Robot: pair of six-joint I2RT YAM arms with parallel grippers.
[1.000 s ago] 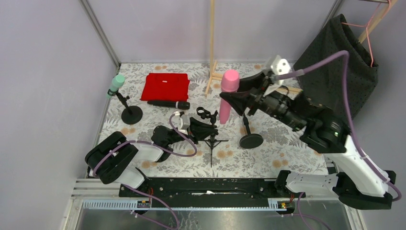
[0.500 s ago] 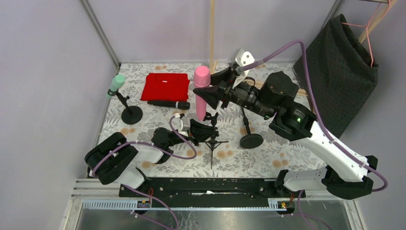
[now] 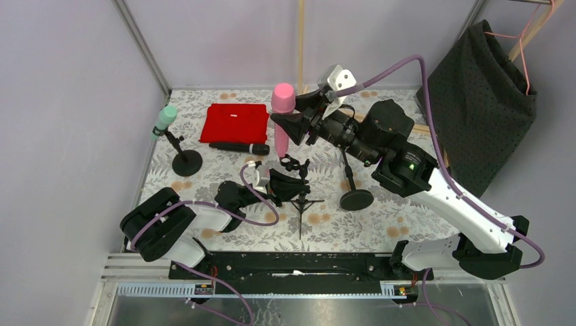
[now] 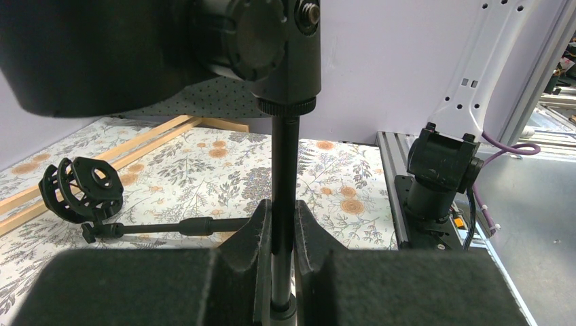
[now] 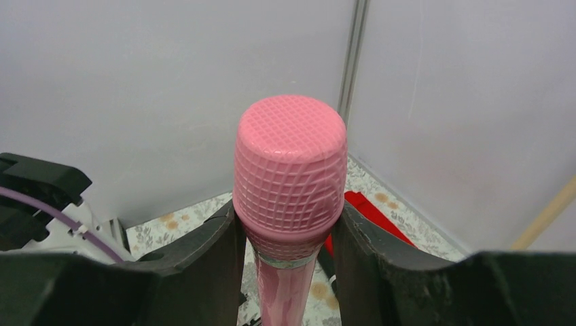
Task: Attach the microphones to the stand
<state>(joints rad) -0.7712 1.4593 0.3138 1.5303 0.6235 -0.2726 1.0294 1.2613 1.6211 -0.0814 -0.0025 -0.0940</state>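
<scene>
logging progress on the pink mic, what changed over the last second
The right gripper, still clamped on the pink microphone, swung left from above the round-base stand to just over the clip of the tripod stand. The left gripper stayed shut on that stand's pole. The green microphone and the black microphone by the red cloth did not move.

I see the pink mic (image 3: 282, 112) with its gridded head, a mint-green mic (image 3: 164, 119), and a black mic (image 3: 238, 147) with a silvery band. The cloth (image 3: 236, 122) is plain red. The table (image 3: 380, 224) is white with grey leaves and orange flowers. The tripod (image 3: 301, 200) is black; the cables (image 3: 407, 60) purple. The hanging fabric (image 3: 486, 102) is black with fine dots.
</scene>
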